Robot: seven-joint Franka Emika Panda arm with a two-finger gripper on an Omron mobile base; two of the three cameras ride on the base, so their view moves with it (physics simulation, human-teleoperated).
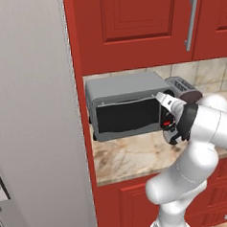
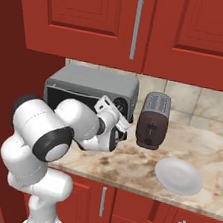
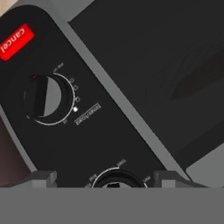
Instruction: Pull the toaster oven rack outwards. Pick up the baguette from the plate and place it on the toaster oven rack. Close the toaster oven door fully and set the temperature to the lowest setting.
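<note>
The arm [image 2: 54, 135] was that glossy white plastic look, all fat rounded segments like stacked bulbs, with dark, nearly black bands and caps at the joints. Right behind the hand [image 3: 105, 180] sat a boxy white wrist block. The fingertips [image 3: 41, 178] were small, blocky and dark grey. No cables, screws or markings that I could make out.

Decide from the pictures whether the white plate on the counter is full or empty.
Empty. In the right base view the white plate lies on the marble counter with a bare surface; no baguette rests on it.
</note>
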